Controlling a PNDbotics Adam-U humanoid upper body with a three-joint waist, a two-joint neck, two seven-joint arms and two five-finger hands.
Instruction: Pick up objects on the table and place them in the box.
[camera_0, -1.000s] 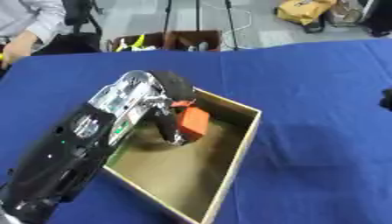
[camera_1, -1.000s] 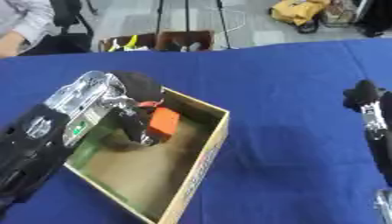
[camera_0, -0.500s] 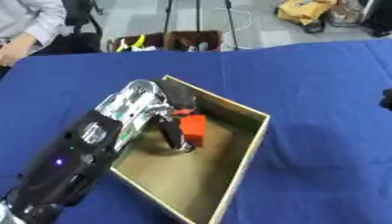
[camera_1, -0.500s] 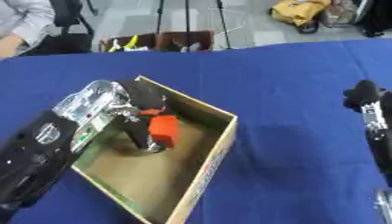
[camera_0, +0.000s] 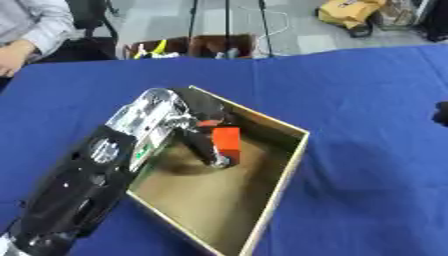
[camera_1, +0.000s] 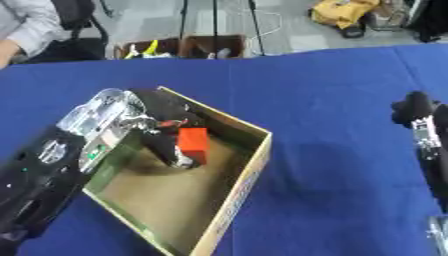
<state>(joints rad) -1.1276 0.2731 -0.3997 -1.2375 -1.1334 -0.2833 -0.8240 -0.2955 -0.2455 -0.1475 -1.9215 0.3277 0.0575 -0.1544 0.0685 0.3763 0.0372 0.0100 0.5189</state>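
Note:
A tan cardboard box (camera_0: 282, 172) lies open on the blue table. My left arm comes in from the lower left, and my left hand (camera_0: 203, 129) reaches down inside the box. Its fingers are curled round an orange-red block (camera_0: 227, 140), which hangs close over the box floor near the far wall. Whether the block touches the floor I cannot tell. My right hand (camera_1: 422, 122) shows at the right edge of the right eye view, dark and held over the cloth, far from the box; its fingers cannot be made out.
The blue tablecloth (camera_0: 367, 100) spreads wide to the right of the box and behind it. Beyond the far table edge stand a small crate of tools (camera_0: 192, 47) and tripod legs. A person's sleeve and hand show at the top left corner.
My left hand has sunk deeper into the box with the orange-red block. The background has not noticeably shifted, so the camera stayed still. The right hand stayed put.

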